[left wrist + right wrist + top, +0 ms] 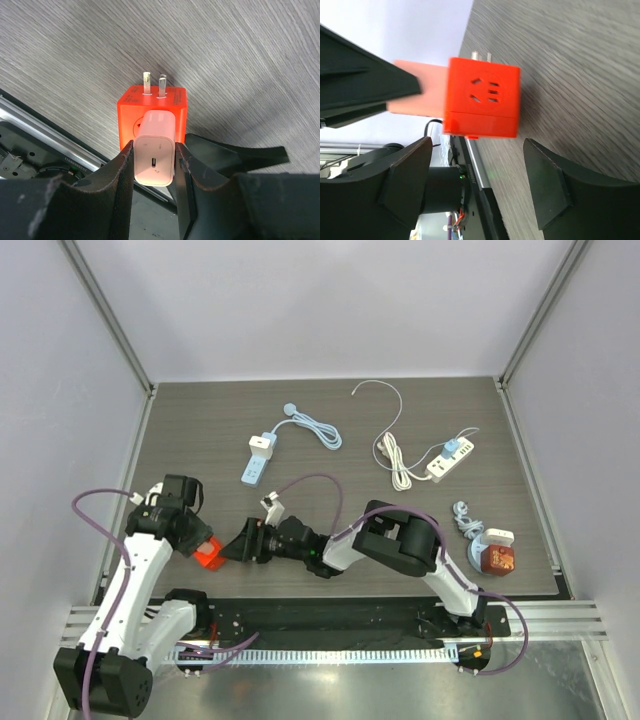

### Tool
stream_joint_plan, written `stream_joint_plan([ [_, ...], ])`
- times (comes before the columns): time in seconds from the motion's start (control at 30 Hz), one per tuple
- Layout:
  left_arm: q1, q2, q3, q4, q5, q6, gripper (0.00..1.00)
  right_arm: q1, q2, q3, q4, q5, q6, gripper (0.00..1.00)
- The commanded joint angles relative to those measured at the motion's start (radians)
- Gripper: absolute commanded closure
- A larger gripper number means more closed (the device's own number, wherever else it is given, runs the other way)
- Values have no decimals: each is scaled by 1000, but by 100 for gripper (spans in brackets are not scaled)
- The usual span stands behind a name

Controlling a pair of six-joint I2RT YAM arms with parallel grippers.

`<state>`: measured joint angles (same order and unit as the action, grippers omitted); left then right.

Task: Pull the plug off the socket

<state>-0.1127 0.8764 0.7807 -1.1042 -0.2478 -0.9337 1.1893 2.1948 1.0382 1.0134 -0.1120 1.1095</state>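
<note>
1. Left claw (154, 150): you see it clenched on the pink plug (155, 162). One black finger (122, 172) presses each side of the plug body, and the plug's port face is turned toward the wrist camera.
2. Pink plug: it sits in one face of the orange socket cube (152, 102). No gap shows between the two, so the plug is not yet out.
3. Orange socket cube: it is held over the near left of the table (200, 420), just ahead of the left arm's base. Two metal prongs (154, 82) stand out of another of its faces. A free outlet face looks toward the right wrist camera. You can tell that the cube hangs above the surface.
4. Right claw (477, 145): it is released, with its two fingers spread on either side of the cube. Clear space shows on both sides, and neither finger touches the cube. In the top view you find it facing the left claw from the right, with the cube between them.
5. Farther out, mid-table: a blue-and-white power strip (258, 458) with a pale blue cable lies well apart from the claws.
6. Far right: a white power strip (452, 458) carries a blue plug, with a bundled white cord (397, 465) beside it.
7. Near right edge: a red-and-white object (495, 555) lies beside a coiled grey cable.
</note>
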Motion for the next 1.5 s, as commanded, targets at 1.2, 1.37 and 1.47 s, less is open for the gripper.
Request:
stream_joint_plan([
  [1.2,4,-62,88,-140,56,-321,100,61,66,75,59,184,23,26],
  [1.37,4,-68,84,-140,25,-307,100,61,82,123,22,181,39,48],
  [1.47,4,-71,92,-131,12,-274,100,61,98,138,13,181,79,82],
])
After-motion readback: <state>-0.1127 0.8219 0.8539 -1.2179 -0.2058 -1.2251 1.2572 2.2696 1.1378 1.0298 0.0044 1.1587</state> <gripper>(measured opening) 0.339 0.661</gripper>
